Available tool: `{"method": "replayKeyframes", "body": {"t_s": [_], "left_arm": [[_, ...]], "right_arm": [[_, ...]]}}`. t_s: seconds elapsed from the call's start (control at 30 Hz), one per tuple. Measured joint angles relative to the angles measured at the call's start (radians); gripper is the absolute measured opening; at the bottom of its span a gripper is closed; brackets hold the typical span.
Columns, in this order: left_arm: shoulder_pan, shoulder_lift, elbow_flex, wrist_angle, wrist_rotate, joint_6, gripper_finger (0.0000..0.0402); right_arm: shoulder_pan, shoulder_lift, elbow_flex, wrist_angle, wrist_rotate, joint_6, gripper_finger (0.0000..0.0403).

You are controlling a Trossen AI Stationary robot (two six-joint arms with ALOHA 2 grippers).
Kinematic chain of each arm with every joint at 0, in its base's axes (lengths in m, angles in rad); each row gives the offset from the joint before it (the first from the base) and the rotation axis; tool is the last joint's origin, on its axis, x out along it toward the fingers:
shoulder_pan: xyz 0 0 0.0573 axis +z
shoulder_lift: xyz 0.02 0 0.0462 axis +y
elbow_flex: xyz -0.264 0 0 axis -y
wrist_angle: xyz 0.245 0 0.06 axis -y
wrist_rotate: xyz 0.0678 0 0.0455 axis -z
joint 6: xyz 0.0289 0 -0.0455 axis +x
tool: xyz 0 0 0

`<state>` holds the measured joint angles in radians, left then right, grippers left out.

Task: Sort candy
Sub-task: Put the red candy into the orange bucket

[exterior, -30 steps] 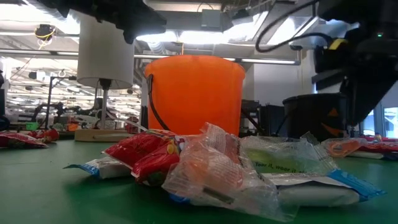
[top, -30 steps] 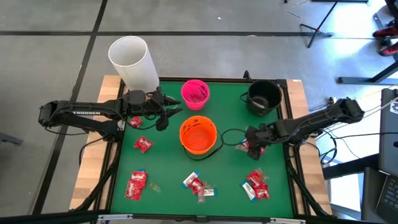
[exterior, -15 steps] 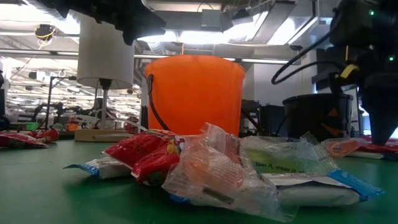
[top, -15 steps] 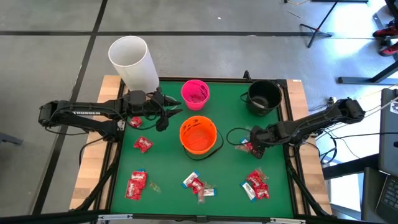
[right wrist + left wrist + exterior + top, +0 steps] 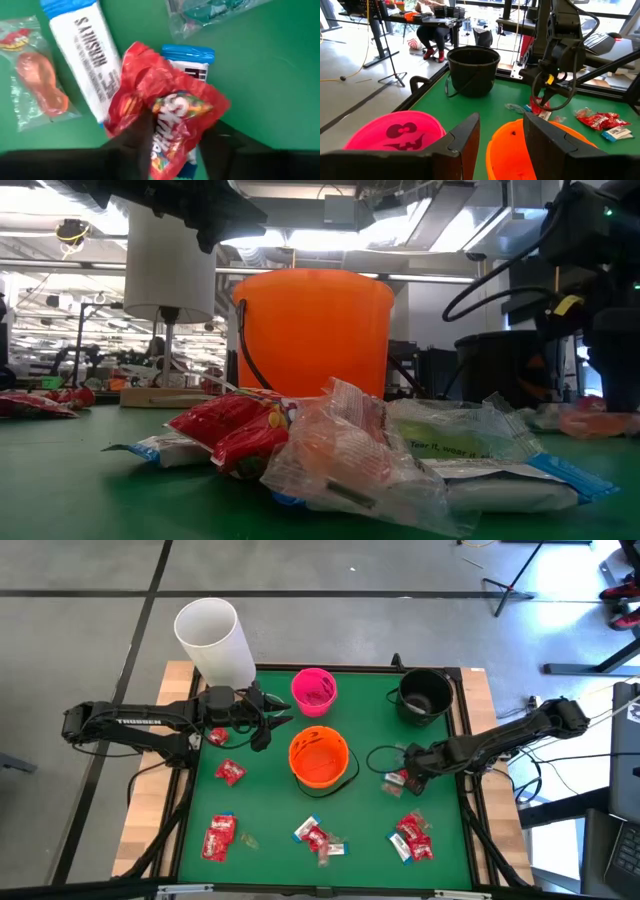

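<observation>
- The table [image 5: 370, 740] has a green top and carries three buckets: an orange bucket [image 5: 319, 757] in the middle, a pink bucket [image 5: 314, 688] behind it and a black bucket [image 5: 424, 695] towards the right arm's side. A white cylinder [image 5: 213, 638] stands at the far left corner.
- The left gripper [image 5: 268, 720] hangs to the left of the pink and orange buckets. Its jaws stand partly apart with nothing between them, and this arm seems to be waiting.
- The right gripper [image 5: 405, 777] is down on the table just right of the orange bucket, over a small cluster of candy. Its wrist view shows the jaws pinching a crumpled red packet [image 5: 165, 112], which lies on top of a white bar [image 5: 82, 47].
- More candy lies in separate little heaps: along the near edge [image 5: 318, 837], at the near right [image 5: 413, 837], and two red heaps on the left [image 5: 230, 771].
- The step in hand looks like picking up the red packet. To do it well, the jaws should bite the wrapper alone, not the bar beneath.
- A straight lift before moving sideways would let anything snagged fall away.
- The wrapper is slick and loose, so a firm pinch near its bulk should hold better than one on a flap.
</observation>
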<state>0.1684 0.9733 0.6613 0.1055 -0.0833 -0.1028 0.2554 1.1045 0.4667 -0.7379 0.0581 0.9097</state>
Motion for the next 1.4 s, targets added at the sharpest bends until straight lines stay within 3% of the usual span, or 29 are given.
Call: {"method": "replayKeyframes", "body": {"t_s": [0.13, 0.23, 0.6, 0.8, 0.97, 1.07, 1.23, 1.4], "left_arm": [[0.000, 0.000, 0.000, 0.000, 0.000, 0.000, 0.0141], [0.000, 0.000, 0.000, 0.000, 0.000, 0.000, 0.0141], [0.000, 0.000, 0.000, 0.000, 0.000, 0.000, 0.0141], [-0.005, 0.000, 0.000, 0.001, 0.000, 0.000, 0.0141], [-0.005, 0.000, 0.000, 0.012, 0.000, 0.005, 0.0141], [-0.005, 0.000, 0.000, 0.015, 0.000, 0.006, 0.0141], [-0.005, 0.000, 0.000, 0.015, 0.000, 0.006, 0.0141], [-0.005, 0.000, 0.000, 0.013, 0.000, 0.006, 0.0141]], "right_arm": [[0.000, -0.062, 0.024, -0.028, -0.002, 0.002, 0.0043], [0.000, -0.121, 0.068, -0.067, 0.019, 0.002, 0.0017], [0.000, -0.245, 0.260, -0.098, 0.239, -0.087, 0.0024], [-0.003, -0.245, 0.290, 0.097, 0.365, -0.288, 0.0030], [-0.063, -0.235, 0.291, 0.247, 0.410, -0.433, 0.0033], [-0.118, -0.212, 0.291, 0.368, 0.379, -0.531, 0.0029], [-0.199, -0.133, 0.293, 0.556, 0.186, -0.682, 0.0031], [-0.257, -0.039, 0.292, 0.684, 0.061, -0.740, 0.0032]]}}
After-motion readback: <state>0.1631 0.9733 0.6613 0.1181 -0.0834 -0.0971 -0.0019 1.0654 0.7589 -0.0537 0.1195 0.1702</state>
